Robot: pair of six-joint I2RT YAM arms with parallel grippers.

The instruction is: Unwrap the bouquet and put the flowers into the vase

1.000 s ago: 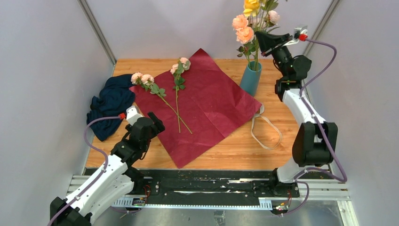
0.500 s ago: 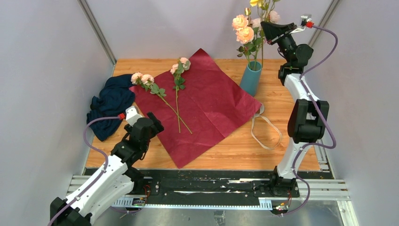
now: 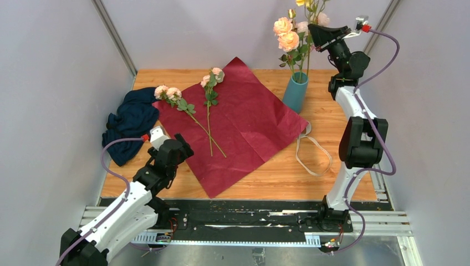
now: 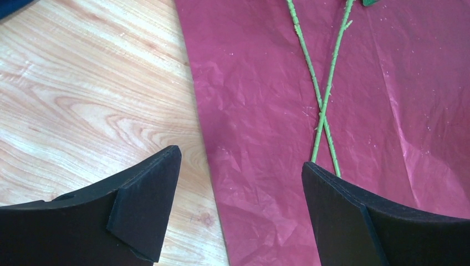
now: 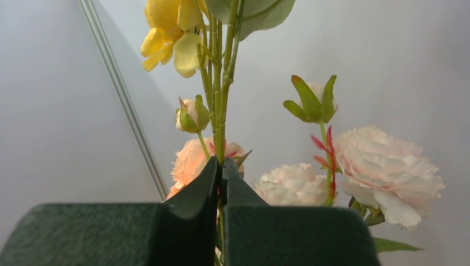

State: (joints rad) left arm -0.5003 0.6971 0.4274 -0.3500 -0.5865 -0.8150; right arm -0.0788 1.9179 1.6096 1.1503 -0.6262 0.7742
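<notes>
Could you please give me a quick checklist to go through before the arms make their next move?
1. Right gripper shut on the stem of the yellow flower: ok.
2. Vase upright: ok.
3. Held stem's lower end inside the vase: cannot tell.
4. Left gripper open over the wrapping paper: ok.
5. Two loose flowers lying separate for a single pick: not ok, their stems cross.

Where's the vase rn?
Top view, far right: the vase stands upright at the wrapping paper's right edge, beneath the right end effector gripping the yellow flower.
</notes>
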